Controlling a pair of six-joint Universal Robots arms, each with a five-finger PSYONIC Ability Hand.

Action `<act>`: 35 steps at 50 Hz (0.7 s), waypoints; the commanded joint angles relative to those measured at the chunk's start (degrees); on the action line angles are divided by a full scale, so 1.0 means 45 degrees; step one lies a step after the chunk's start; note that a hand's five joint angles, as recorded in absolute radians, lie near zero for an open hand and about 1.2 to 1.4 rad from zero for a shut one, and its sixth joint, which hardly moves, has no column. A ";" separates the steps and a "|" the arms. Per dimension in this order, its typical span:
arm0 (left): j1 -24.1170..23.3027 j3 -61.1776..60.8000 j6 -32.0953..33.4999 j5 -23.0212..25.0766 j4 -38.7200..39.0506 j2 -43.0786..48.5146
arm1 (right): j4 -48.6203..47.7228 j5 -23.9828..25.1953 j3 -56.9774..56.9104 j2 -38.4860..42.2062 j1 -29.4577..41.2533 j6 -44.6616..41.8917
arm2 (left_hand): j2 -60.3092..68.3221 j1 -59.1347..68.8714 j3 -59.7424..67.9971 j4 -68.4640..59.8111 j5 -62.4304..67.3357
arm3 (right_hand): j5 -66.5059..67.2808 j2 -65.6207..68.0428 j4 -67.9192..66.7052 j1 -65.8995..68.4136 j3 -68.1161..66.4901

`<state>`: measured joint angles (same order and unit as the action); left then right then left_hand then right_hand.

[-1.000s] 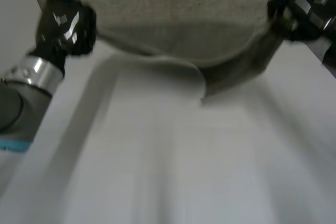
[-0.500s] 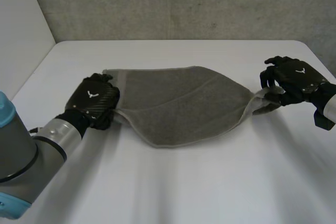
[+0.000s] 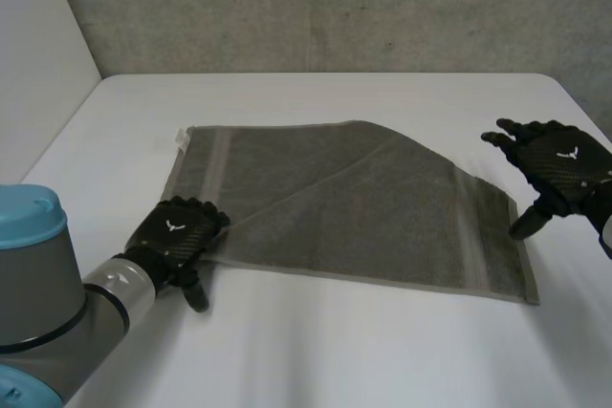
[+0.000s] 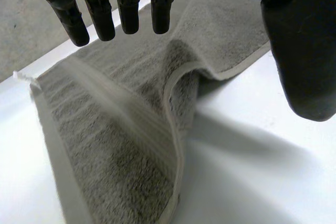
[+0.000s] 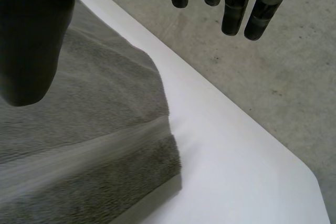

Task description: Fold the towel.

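Showing a grey towel [image 3: 363,203] lying partly folded on a white counter [image 3: 335,351]; left hand [image 3: 175,241] at its near corner, fingers [image 4: 127,9] straight, gripping nothing; right hand [image 3: 564,161] hovering beside its opposite end, fingers [image 5: 233,9] spread.

1 towel [image 3: 363,207], 1 table [image 3: 335,351], 1 left hand [image 3: 177,241], 1 right hand [image 3: 559,164].

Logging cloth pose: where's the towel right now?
In the head view the towel lies spread on the middle of the table, between the hands: the left hand at its near left corner, the right hand open beside its right edge.
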<state>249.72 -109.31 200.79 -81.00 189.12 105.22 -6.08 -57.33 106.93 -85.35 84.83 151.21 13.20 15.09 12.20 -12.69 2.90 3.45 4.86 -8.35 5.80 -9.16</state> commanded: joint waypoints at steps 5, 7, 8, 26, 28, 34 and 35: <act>0.0600 -0.0417 0.0381 -0.0590 0.0217 -0.0140 | -0.1168 -0.0132 0.2253 -0.1208 -0.0023 0.0031 | -0.0812 -0.1234 -0.0488 0.0597 -0.0645 | -0.0767 -0.1079 -0.0366 -0.1290 -0.0187; 0.0600 -0.0417 0.0361 -0.0866 0.0453 -0.0080 | -0.1519 -0.0190 0.2565 -0.1228 -0.0082 0.0031 | -0.0812 -0.1234 -0.0488 0.0597 -0.0645 | -0.0767 -0.1044 -0.0366 -0.1255 -0.0187; 0.0581 -0.0417 0.0361 -0.1079 0.0801 -0.0061 | -0.1732 -0.0248 0.2817 -0.1208 -0.0120 0.0031 | -0.0812 -0.1234 -0.0488 0.0597 -0.0645 | -0.0767 -0.0933 -0.0366 -0.1144 -0.0187; 0.0053 0.0188 0.0361 -0.1901 0.1859 0.0818 | -0.2848 -0.0073 0.3952 -0.0368 -0.0902 0.0011 | -0.0812 -0.1234 -0.0488 0.0597 -0.0645 | -0.0767 0.0676 -0.0366 0.0465 -0.0187; 0.0053 0.0266 0.0361 -0.1901 0.1859 0.1051 | -0.2828 -0.0054 0.3913 -0.0038 -0.1018 -0.0221 | -0.0812 -0.1234 -0.0488 0.0597 -0.0645 | -0.0767 0.0676 -0.0366 0.0465 -0.0187; 0.0014 0.0442 0.0342 -0.1882 0.1820 0.1384 | -0.2731 -0.0112 0.3855 0.0840 -0.1058 -0.1159 | -0.0775 -0.1196 -0.0488 0.0597 -0.0645 | 0.0181 0.2091 -0.0366 0.1881 -0.0187; 0.0014 0.0442 0.0342 -0.1882 0.1820 0.1384 | -0.2730 -0.0112 0.3854 0.0843 -0.1058 -0.1161 | -0.0775 -0.1196 -0.0488 0.0597 -0.0645 | 0.0186 0.2096 -0.0366 0.1885 -0.0187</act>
<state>249.86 -107.86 202.41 -89.56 197.49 110.36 -18.83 -57.58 124.63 -84.77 80.20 149.17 13.10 15.09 12.20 -12.69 2.90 3.55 9.28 -8.35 9.76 -9.16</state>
